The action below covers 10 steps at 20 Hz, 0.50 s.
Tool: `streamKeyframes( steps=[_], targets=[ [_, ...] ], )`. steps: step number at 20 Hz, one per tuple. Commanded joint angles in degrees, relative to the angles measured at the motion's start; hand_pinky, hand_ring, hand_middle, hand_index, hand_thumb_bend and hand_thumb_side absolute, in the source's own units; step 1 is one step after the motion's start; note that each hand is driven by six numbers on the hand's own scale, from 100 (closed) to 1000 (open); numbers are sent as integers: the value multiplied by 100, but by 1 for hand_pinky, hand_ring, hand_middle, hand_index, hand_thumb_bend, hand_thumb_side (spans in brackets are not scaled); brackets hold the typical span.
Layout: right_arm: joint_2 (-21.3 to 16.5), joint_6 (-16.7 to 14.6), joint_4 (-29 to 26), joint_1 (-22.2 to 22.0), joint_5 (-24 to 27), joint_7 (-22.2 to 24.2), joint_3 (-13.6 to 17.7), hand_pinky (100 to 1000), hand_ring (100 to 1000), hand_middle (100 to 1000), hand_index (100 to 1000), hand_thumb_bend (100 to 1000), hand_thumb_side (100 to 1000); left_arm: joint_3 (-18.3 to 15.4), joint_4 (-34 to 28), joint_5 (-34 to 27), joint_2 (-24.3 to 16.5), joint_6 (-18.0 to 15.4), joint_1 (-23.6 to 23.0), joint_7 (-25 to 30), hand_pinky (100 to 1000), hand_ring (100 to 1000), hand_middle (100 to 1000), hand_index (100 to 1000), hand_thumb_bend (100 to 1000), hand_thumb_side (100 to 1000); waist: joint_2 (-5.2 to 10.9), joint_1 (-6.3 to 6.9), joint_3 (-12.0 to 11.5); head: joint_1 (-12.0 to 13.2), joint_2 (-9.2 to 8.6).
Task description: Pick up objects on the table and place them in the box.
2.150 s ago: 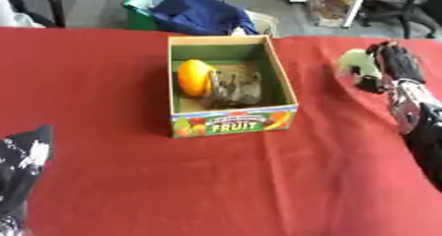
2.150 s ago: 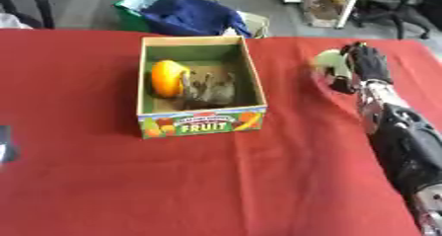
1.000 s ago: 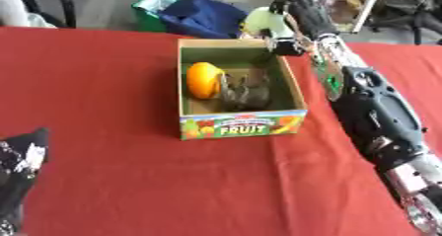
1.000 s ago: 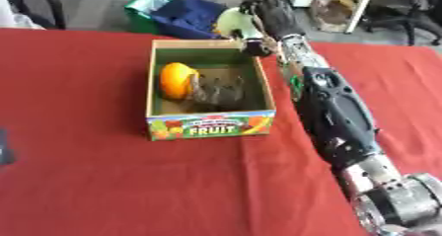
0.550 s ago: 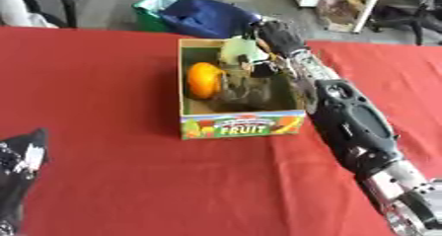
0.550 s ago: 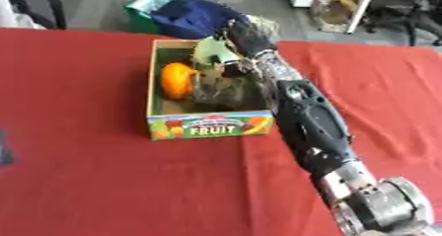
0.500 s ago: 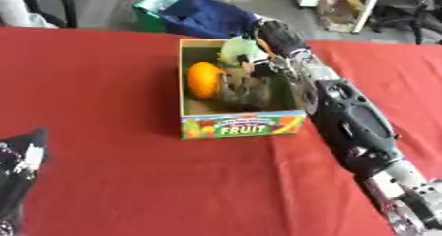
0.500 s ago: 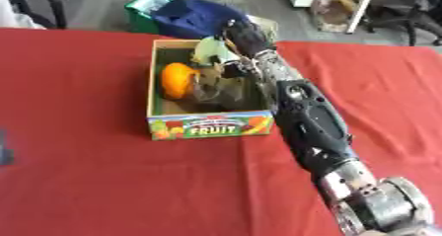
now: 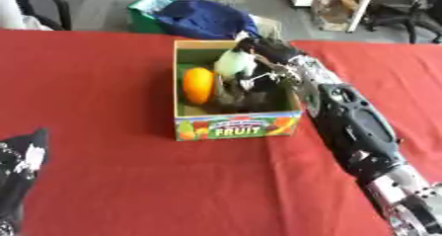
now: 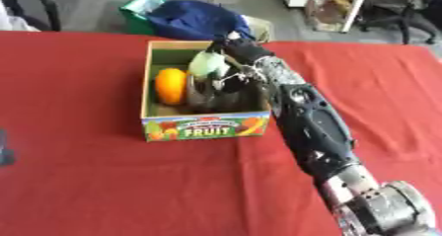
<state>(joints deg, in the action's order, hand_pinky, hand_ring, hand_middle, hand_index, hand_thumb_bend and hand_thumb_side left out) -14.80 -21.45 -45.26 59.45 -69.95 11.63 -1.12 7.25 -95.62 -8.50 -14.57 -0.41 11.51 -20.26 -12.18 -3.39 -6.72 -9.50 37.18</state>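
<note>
The right hand (image 9: pixel 259 57) reaches over the box (image 9: pixel 233 126), fingers opened, letting go of a pale green object (image 9: pixel 231 63) beside an orange fruit (image 9: pixel 199 84). The left hand (image 9: pixel 19 163) rests low, fingers unclear. In the right eye view, the forearm (image 10: pixel 307 116) stretches across the red table (image 10: pixel 103 180).

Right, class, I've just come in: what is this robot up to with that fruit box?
The robot's right hand reaches over the open fruit box, its fingers opened, letting go of a pale green object inside. An orange fruit and a dark item already lie in the box. The left hand rests idle at the lower left.
</note>
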Motion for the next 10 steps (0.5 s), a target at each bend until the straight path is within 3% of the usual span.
streamKeyframes(
  steps=[1,7,10],
  targets=[
    [-319,-96,-484,87,492,403,-14,759,816,930,936,114,350,-30,-109,-10,-47,-11,19,-7,590,546,481,605,532,456,115,31,22,16,-13],
    [-629,-111,-1188,-7,1222,794,-92,764,825,930,936,100,317,-39,-107,0,-67,-14,2,-13,591,545,481,605,531,456,120,24,93,32,9],
    [-780,-86,-1542,-140,1620,778,-82,745,799,893,921,100,255,-48,-113,2,-64,-20,2,-17,590,545,481,605,531,456,122,27,122,71,5]
  ],
)
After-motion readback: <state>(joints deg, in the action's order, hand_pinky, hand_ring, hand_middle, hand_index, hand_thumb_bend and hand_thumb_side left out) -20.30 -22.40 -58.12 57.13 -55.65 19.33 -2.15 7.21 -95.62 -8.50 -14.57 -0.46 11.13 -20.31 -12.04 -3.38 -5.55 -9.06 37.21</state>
